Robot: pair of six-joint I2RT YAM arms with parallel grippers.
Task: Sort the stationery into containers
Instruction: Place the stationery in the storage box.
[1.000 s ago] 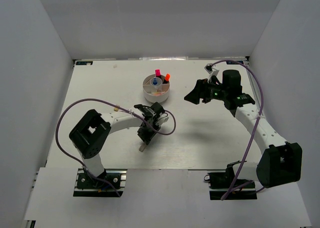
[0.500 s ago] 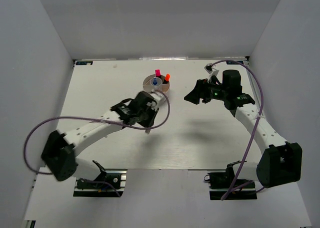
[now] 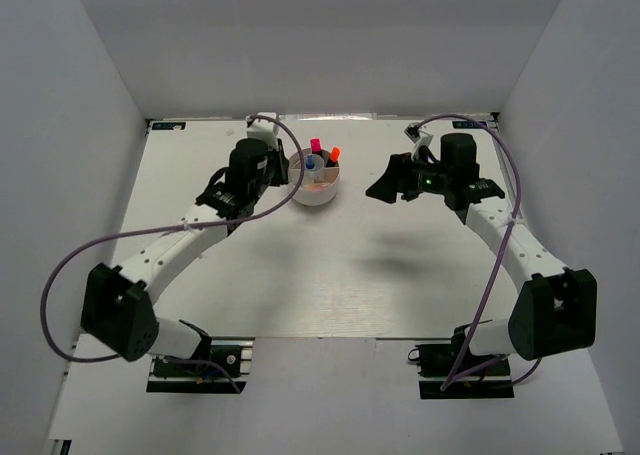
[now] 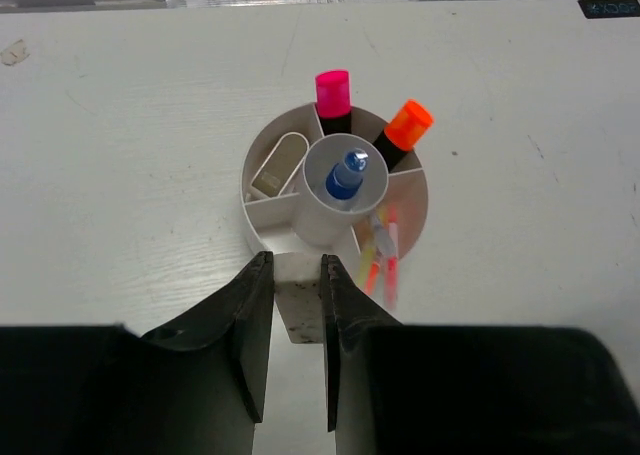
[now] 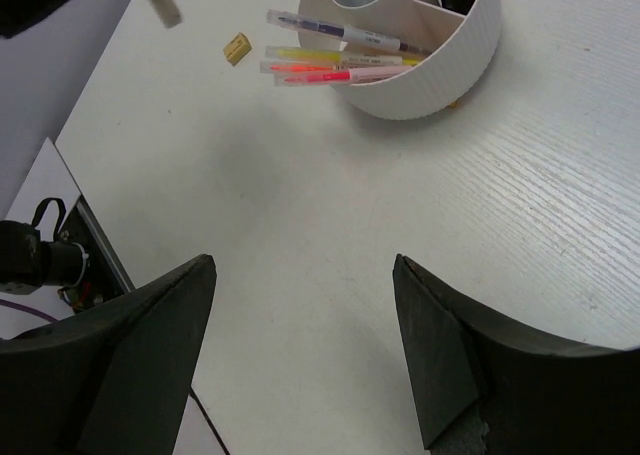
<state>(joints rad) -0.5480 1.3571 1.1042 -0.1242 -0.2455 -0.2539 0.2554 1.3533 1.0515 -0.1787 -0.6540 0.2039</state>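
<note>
Spanning the top view, the white table (image 3: 250, 275) was seen with the left gripper (image 4: 296, 275) at six o'clock of the tub (image 4: 262, 237) in its wrist view, fingers clamped on a pale eraser (image 4: 298, 313). The right gripper (image 5: 302, 265) was held spread wide, gripping nothing. The tub was set toward the table's twelve o'clock. Inside, a pink-capped highlighter (image 4: 333, 95) was stood at twelve, an orange-capped highlighter (image 4: 408, 127) at one, thin pens (image 4: 380, 250) at five, a blue-capped bottle (image 4: 344, 175) at the centre. A small beige eraser (image 5: 237, 48) was left on the table nearby.
</note>
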